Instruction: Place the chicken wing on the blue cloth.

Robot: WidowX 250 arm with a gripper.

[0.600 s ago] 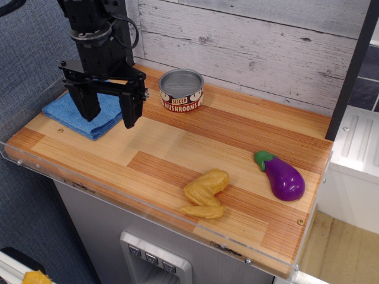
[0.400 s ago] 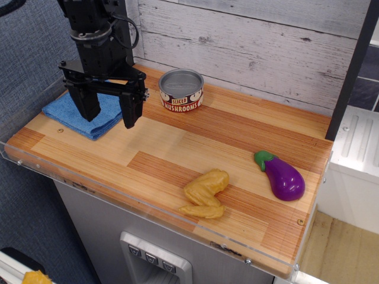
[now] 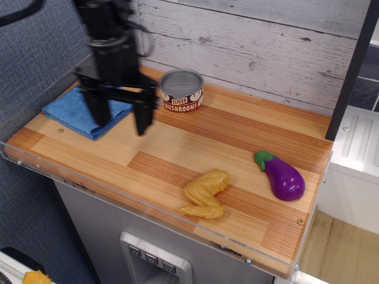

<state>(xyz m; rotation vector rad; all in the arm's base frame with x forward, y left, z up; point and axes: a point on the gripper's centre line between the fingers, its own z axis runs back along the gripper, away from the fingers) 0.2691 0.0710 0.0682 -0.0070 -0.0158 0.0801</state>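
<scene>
- The chicken wing (image 3: 205, 194), golden yellow and bent in a V, lies flat on the table (image 3: 177, 148) near the front edge, a little right of the middle.
- Its thicker end points up and to the right, toward the back; its pointed tip runs along the front, toward the left. The long axis slants from front-left to back-right.
- Bare wood surrounds the wing on every side. Only a narrow strip of table separates it from the front edge.
- A purple eggplant (image 3: 282, 176) with a green stem lies to the wing's right, apart from it, its stem end pointing toward the back-left.
- A wide stretch of open table lies between the wing and the left end.
- The blue cloth (image 3: 74, 110) sits folded at the far left of the table, near the back corner, well apart from the wing. Nothing rests on the part that shows.
- The gripper (image 3: 121, 118) hangs above the right edge of the cloth, blurred by motion. Its two dark jaws point downward and stand wide apart, holding nothing.
- A round can (image 3: 181, 90) labelled sliced mushrooms stands upright just to the right of the gripper, near the back wall. Its top is open, showing the empty grey inside.
- A whitewashed plank wall runs along the back edge of the table.
</scene>
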